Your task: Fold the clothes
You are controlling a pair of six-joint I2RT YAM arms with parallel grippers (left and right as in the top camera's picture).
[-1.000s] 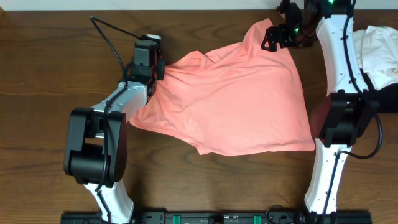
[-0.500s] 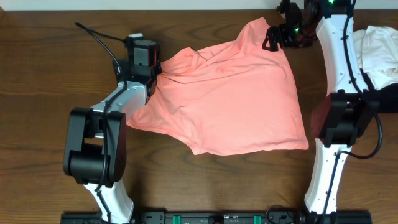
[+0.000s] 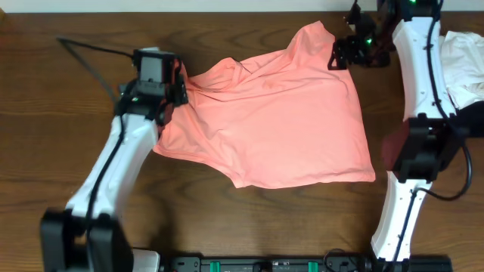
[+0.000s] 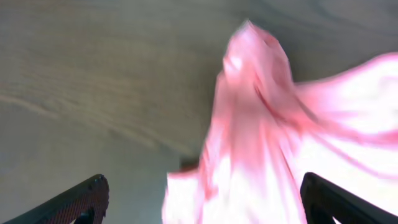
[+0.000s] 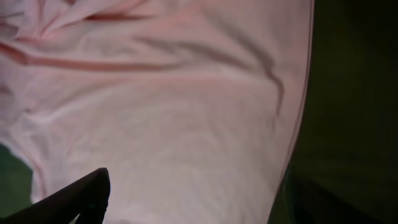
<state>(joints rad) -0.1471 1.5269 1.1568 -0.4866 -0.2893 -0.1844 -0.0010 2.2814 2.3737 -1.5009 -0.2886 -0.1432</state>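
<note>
Stretched out further than a second ago, the left arm (image 3: 113, 162) now reaches long across the wood. The left gripper (image 3: 180, 81) has shifted left and let go of the cloth it was pinching. The shirt (image 3: 280, 121) has settled flatter, and its near right corner has drawn in a little.

The table (image 3: 45, 151) shows wide bare wood left of the shirt and a bare band along the near side. The far edge is tight: the shirt's top corner lies close to it. The right side is crowded by the right arm (image 3: 423, 91) and the white garments (image 3: 463, 64) at the table's right edge.

The shirt lies in the middle of the table, spread out with a plain salmon-pink face up. Creases bunch at its upper left corner, and its near hem curves.

The left gripper sits at that bunched corner. In the blurred wrist view its fingers (image 4: 81, 199) stand wide apart and grasp nothing. The right gripper (image 3: 339, 57) hangs at the shirt's upper right edge, fingers (image 5: 84, 194) spread wide over the cloth, released.
</note>
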